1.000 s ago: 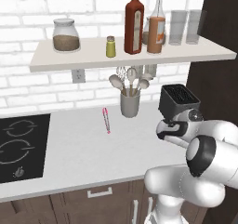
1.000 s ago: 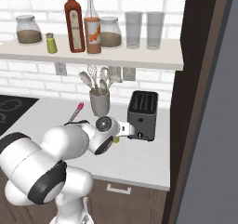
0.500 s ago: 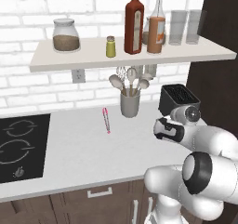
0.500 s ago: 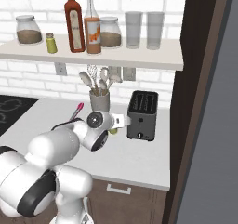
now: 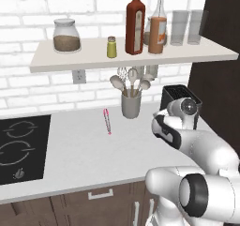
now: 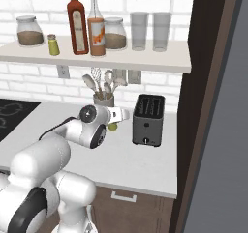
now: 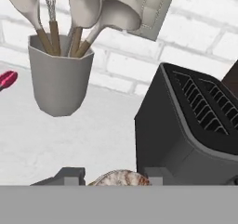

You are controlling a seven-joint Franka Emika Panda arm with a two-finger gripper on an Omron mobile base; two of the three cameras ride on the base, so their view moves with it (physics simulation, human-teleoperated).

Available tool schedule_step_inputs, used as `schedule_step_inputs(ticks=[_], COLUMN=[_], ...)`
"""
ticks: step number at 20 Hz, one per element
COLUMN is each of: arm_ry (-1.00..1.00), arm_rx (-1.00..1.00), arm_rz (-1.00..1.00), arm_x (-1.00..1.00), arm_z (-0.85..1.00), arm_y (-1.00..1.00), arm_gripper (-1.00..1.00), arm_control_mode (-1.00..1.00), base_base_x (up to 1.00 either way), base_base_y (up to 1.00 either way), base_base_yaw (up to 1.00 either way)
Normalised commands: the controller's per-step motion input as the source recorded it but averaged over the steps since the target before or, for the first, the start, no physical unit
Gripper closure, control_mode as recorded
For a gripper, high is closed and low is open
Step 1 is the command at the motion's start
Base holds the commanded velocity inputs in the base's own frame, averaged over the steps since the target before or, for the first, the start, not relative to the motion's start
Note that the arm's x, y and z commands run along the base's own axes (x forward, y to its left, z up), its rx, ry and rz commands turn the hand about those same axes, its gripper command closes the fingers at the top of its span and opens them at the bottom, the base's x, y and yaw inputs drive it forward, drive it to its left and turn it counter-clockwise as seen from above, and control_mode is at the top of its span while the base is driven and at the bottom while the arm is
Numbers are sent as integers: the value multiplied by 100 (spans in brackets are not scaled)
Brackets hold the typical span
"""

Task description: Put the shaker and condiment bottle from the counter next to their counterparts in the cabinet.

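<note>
My end effector (image 6: 115,123) is clamped on the shaker (image 6: 113,126) (greyish cap) above the worktop (image 6: 145,159), beside the toaster (image 6: 148,120).

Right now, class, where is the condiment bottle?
In the left base view, the condiment bottle stands on the cabinet, right of the red sauce bottle and left of two glasses.

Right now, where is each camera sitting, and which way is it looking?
Left base view: behind the arm on its left, facing the shelf and counter; the arm rises at lower right.
Right base view: behind on its right, same wall; the arm rises at lower left.
Hand view: on the hand, low over the counter, facing the toaster and utensil cup; the shaker's cap shows between the fingertips.
All three share toaster and cup.
</note>
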Motion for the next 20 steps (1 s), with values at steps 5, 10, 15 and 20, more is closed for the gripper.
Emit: schedule_step_inputs(ticks=[5, 10, 15, 20], arm_ry=[0, 0, -2, -2], arm_rx=[0, 0, 0, -1], arm_rz=[4, 6, 7, 8], arm_x=[0, 0, -3, -10], arm_z=[64, 61, 47, 36], arm_y=[17, 17, 17, 21], arm_gripper=[100, 100, 100, 100], arm_control_mode=[-100, -100, -100, -100], base_base_x=[0, 0, 0, 0], base_base_y=[0, 0, 0, 0], base_base_yaw=[0, 0, 0, 0])
